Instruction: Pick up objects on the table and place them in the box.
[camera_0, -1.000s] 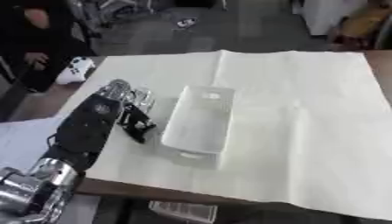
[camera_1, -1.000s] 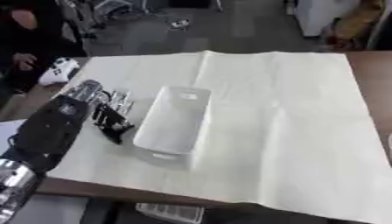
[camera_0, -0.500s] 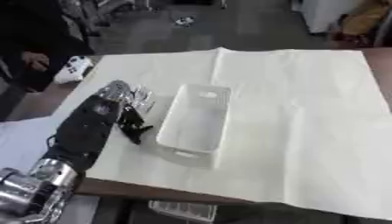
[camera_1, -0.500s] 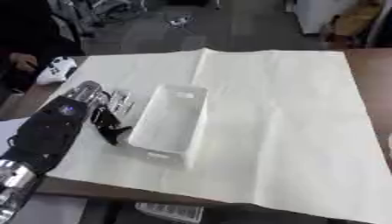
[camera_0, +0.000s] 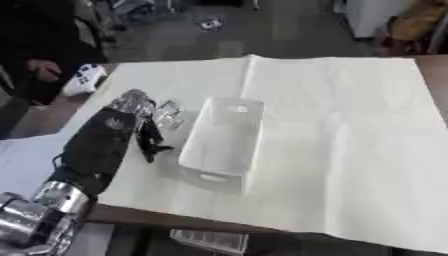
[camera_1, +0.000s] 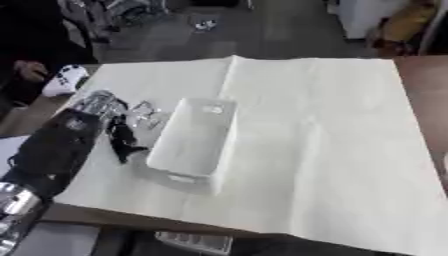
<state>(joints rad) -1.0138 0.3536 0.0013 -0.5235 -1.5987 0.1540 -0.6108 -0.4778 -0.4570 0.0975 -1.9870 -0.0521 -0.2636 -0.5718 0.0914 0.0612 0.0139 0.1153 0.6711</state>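
Here, left hand (camera_0: 109, 135) beside white box (camera_0: 225, 137), fingers closing

No lettering, label, brand mark or number can be read anywhere on the scene. The white box (camera_0: 223, 137) and the pale cloth (camera_0: 350, 125) covering the table show plain surfaces, and the robot's black left hand (camera_0: 109, 135) beside the box carries no legible marking. A small white object (camera_0: 83, 80) at the cloth's far left edge has dark spots on it, but whether these are characters cannot be told.
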